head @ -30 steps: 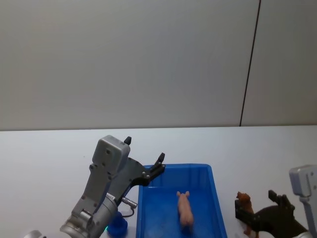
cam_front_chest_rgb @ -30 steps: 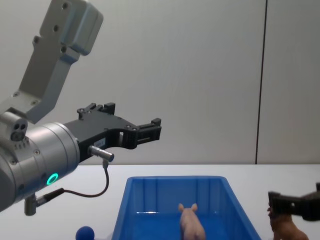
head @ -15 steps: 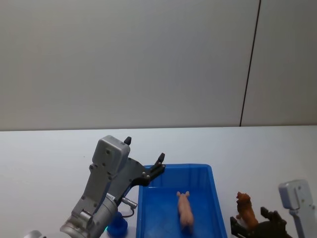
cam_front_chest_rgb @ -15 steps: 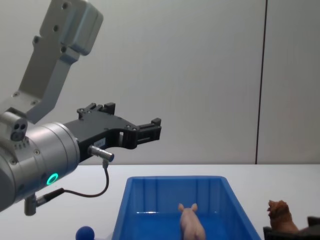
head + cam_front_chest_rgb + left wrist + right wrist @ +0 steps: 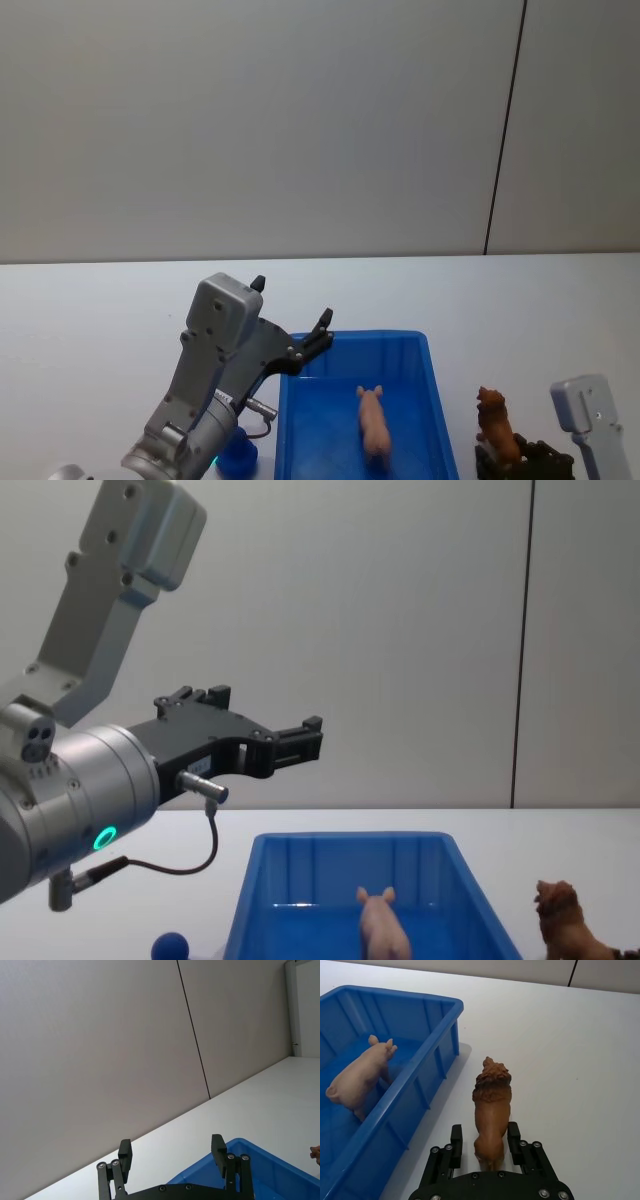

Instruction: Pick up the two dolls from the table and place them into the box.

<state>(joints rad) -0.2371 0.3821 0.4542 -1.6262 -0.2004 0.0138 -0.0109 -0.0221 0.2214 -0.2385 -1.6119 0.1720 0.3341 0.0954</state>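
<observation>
The pale pink pig doll (image 5: 374, 426) (image 5: 361, 1074) lies inside the blue box (image 5: 438, 400) (image 5: 420, 1075). The reddish-brown lion doll (image 5: 493, 422) (image 5: 491, 1105) (image 5: 564, 920) stands on the white table (image 5: 100, 320) just right of the box. My right gripper (image 5: 484, 1137) (image 5: 512, 462) is half open, low at the table's near edge, one finger on each side of the lion's hindquarters. A small gap shows at one finger. My left gripper (image 5: 320, 335) (image 5: 305, 735) (image 5: 171, 1150) hangs open and empty in the air over the box's far left corner.
A small blue ball (image 5: 170, 946) (image 5: 238, 455) sits on the table left of the box, beside my left arm. A bare grey wall stands behind the table. White tabletop (image 5: 580, 1060) stretches right of the lion.
My right gripper has sunk lower, so its fingers now flank the lion's rear. The lion, the pig and my left arm have stayed put.
</observation>
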